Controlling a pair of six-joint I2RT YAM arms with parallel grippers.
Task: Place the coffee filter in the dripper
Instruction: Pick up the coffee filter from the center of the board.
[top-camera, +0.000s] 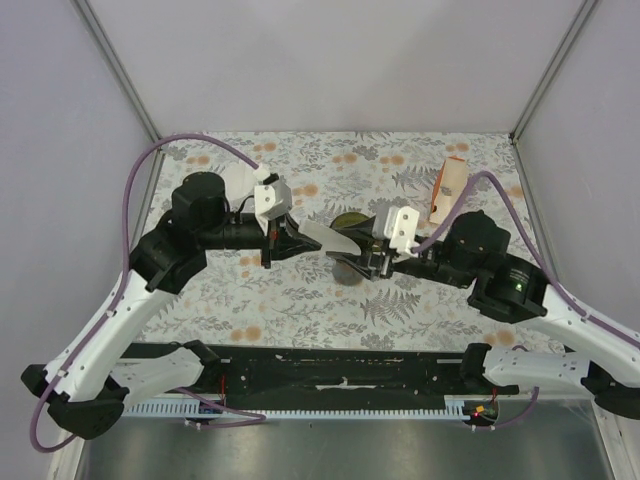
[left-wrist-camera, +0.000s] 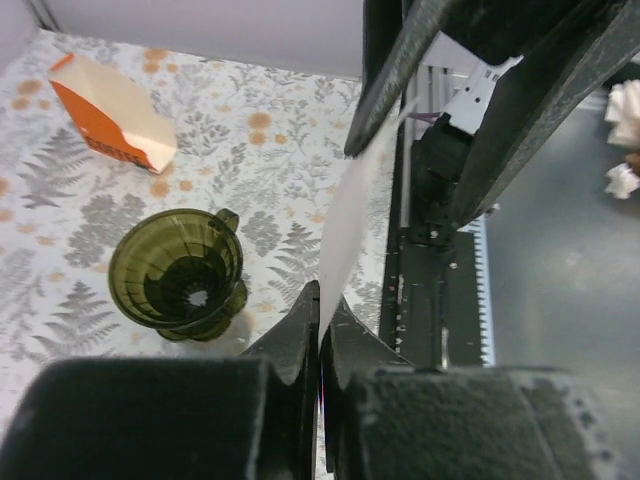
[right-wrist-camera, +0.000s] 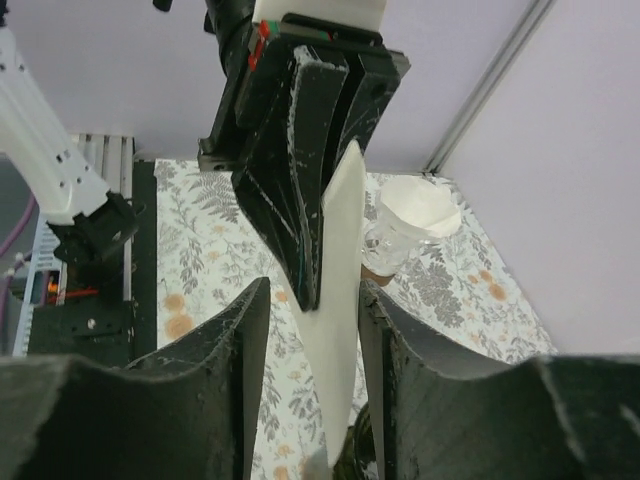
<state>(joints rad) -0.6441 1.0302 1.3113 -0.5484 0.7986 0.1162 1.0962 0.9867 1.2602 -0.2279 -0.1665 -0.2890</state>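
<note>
While left gripper jaws clench the coffee filter, right gripper jaws stand released. Limp paper may miss the dripper.

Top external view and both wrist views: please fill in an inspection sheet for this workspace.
Surface: table covered in a floral print.
Job's things: coffee filter flattened, held in the air between the two claws; dripper upright on the table, empty.
Clutter: orange-and-peach packet lying on the table; glass jar holding white paper cones.
Grippers: left claw shut on the filter's edge; right claw open, a finger on either side of the filter.
Cables: a purple cable loops from each arm.
Surroundings: pale walls, metal frame posts.
</note>
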